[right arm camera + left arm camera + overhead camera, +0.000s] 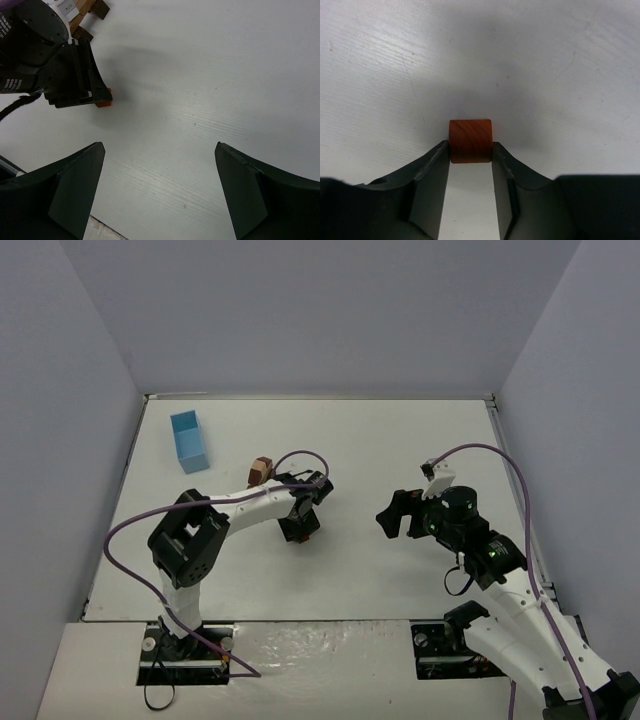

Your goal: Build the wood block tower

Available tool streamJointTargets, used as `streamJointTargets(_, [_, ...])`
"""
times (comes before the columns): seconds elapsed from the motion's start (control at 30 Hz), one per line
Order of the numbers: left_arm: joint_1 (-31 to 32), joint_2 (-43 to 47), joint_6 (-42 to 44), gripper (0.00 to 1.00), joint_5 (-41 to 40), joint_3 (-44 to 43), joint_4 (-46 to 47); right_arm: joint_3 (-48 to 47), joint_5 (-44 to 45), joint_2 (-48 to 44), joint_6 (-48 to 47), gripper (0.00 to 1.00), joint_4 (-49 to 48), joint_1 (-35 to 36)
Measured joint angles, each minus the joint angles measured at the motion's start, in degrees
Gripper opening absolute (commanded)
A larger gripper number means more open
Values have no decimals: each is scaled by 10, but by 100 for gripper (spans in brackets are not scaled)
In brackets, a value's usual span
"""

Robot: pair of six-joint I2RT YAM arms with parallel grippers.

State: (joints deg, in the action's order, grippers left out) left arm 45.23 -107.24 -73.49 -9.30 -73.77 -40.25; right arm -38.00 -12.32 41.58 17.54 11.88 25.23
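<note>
A reddish-orange wood block [470, 141] rests on the white table, and my left gripper [470, 152] has a fingertip pressed against each of its sides. From above, that gripper [300, 530] points down at mid-table with the block [307, 536] barely showing under it. The tower [261, 471], a small stack of tan and brown blocks, stands just behind and to the left of it, and shows in the right wrist view as brown pieces [86, 15] at the top left. My right gripper [394, 512] hovers to the right, open and empty [160, 150].
A light blue rectangular box [189, 441] stands at the back left of the table. White walls enclose the table on three sides. The left arm's purple cable [300, 456] arcs over its wrist near the tower.
</note>
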Motion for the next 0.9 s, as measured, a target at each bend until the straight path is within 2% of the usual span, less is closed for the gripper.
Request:
streamJointTargets(0.07, [-1,0,0,28,0,2,0,0,0,-1,0,90,0,0])
streamJointTargets(0.17, [0,0,0,12,0,3,0,0,0,-1,0,90,0,0])
streamJointTargets(0.3, [0,6,2,0,0,9,0,0,0,-1,0,90,0,0])
streamJointTargets(0.63, [-17,86,76,0,-20,19,-43,0,0,-1,0,90,0,0])
streamJointTargets(0.9, [-128,158,172,0,-21,18,-59,0,0,-1,-4,90,0,1])
